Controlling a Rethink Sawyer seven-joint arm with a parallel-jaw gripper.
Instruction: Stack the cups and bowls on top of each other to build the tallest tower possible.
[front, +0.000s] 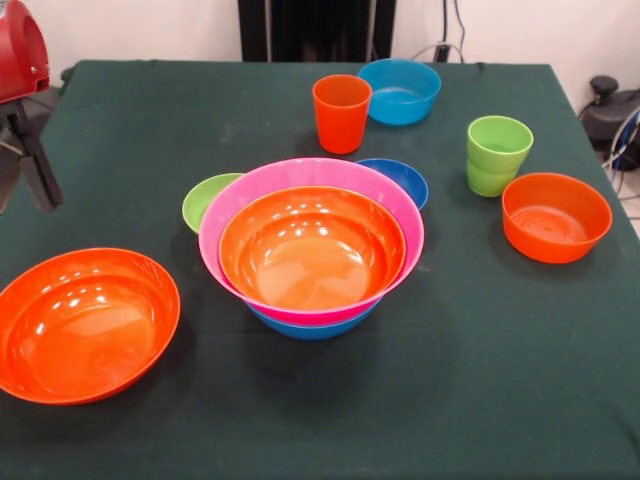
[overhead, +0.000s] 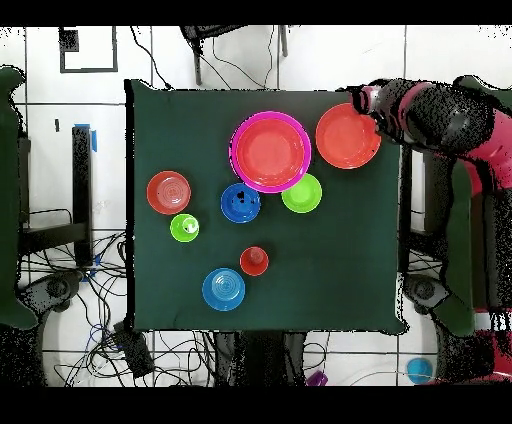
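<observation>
The tower (front: 311, 250) stands mid-table: a large orange bowl nested in a pink one on a blue one; it also shows in the overhead view (overhead: 270, 152). A second large orange bowl (front: 85, 323) (overhead: 347, 135) sits alone to the left of it in the front view. Behind the tower are a small lime green bowl (front: 208, 199) (overhead: 301, 193) and a dark blue bowl (front: 400, 180) (overhead: 240, 202). Further back stand an orange cup (front: 341, 112) (overhead: 254, 261) and a light blue bowl (front: 400, 90) (overhead: 223, 289). Two lime green cups (front: 498, 155) (overhead: 184, 228) are nested together beside a small orange bowl (front: 556, 216) (overhead: 168, 192). My gripper (front: 35, 165) (overhead: 371, 100) hangs at the table's edge, beyond the lone orange bowl, holding nothing visible.
The red arm (overhead: 440, 118) reaches in from off the table's side. The dark green table (front: 480, 370) has its edge close to the lone large orange bowl. Cables and furniture surround the table on the floor.
</observation>
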